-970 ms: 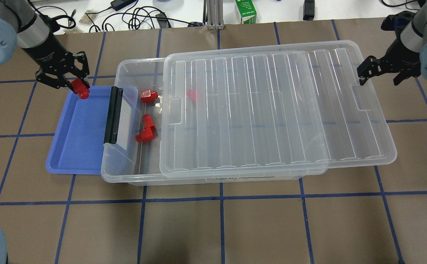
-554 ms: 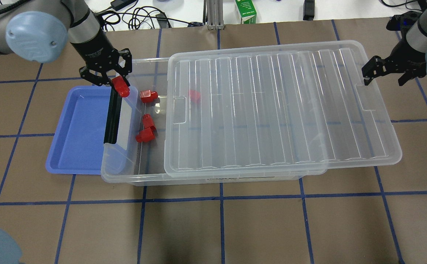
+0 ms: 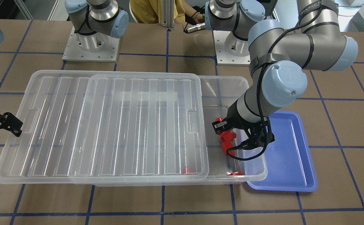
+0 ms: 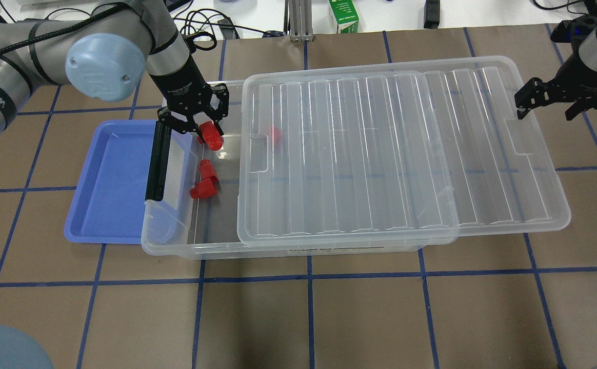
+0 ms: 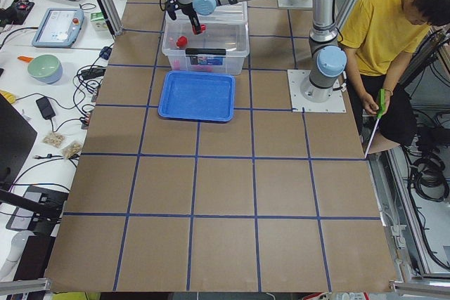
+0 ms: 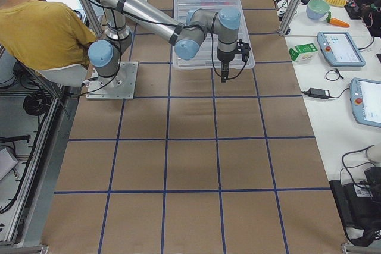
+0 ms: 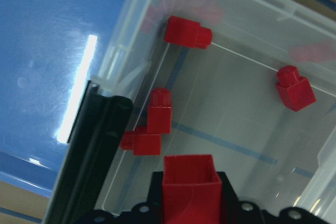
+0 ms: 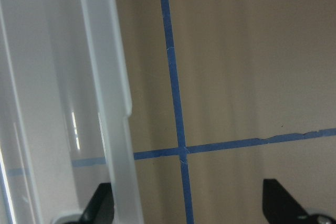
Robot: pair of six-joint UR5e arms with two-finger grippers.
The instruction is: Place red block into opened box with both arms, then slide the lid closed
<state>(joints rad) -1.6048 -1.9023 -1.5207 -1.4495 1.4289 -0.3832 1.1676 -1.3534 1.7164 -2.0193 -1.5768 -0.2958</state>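
My left gripper (image 4: 202,126) is shut on a red block (image 4: 211,136) and hangs over the uncovered left end of the clear box (image 4: 175,251). In the left wrist view the held red block (image 7: 191,182) sits at the bottom, above several red blocks (image 7: 159,111) lying on the box floor. The ribbed lid (image 4: 380,154) rests on the box, shifted right and overhanging its right end. My right gripper (image 4: 550,101) is open at the lid's right short end, with one finger (image 8: 100,205) at the lid's rim (image 8: 116,103). The front view shows my left gripper (image 3: 232,137) above the box opening.
A shallow blue tray (image 4: 108,179) lies against the box's left end, partly under its black bar (image 4: 157,164). Cables and a green carton (image 4: 343,15) sit beyond the table's far edge. A person in yellow (image 5: 383,26) sits beside the robot bases.
My left gripper carried the red block rightward from over the blue tray to over the box opening. The lid and my right gripper both shifted a little to the right.
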